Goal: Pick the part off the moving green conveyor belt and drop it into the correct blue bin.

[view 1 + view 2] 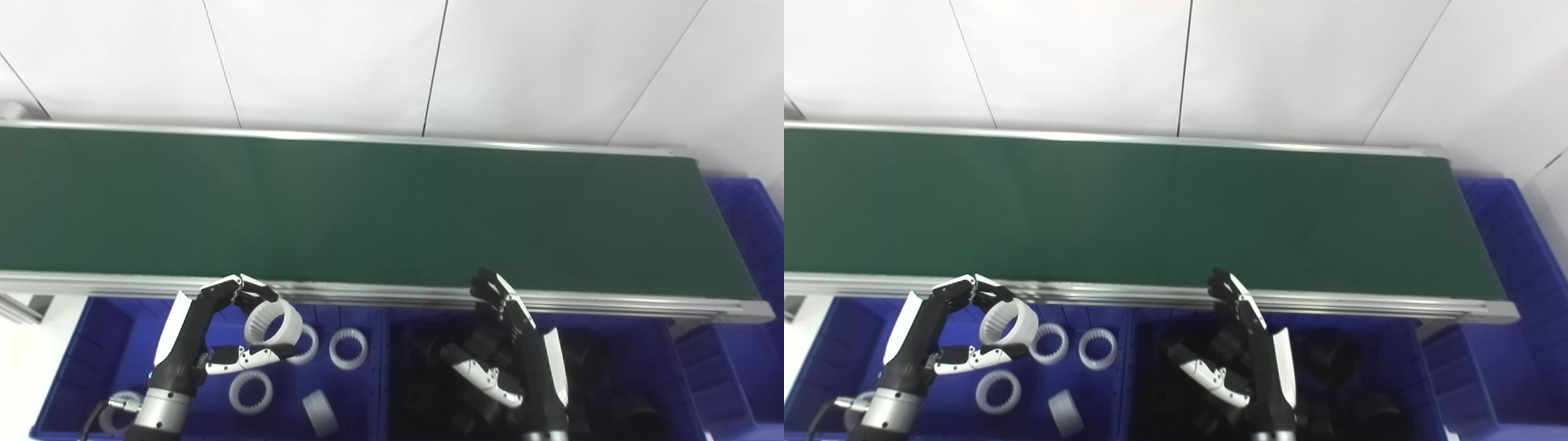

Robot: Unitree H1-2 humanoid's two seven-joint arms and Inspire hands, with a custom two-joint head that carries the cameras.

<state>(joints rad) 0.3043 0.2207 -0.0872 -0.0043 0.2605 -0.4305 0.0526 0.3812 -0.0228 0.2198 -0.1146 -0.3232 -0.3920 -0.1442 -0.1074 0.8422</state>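
The left hand (211, 334) pinches a white toothed ring (274, 321) over the left blue bin (73, 361). The right hand (508, 352) is spread, holding nothing, above the black parts (618, 398)

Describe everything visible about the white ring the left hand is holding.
The white ring is a short, wide band, plastic by its look, smooth outside with fine teeth around its inner wall. It is tilted so its opening faces partly toward the camera. The left hand is shut on it, fingers over its upper rim and thumb under its lower edge. It hangs above the left blue bin, just in front of the conveyor's near rail, over similar white rings lying in the bin. It does not appear to touch those.
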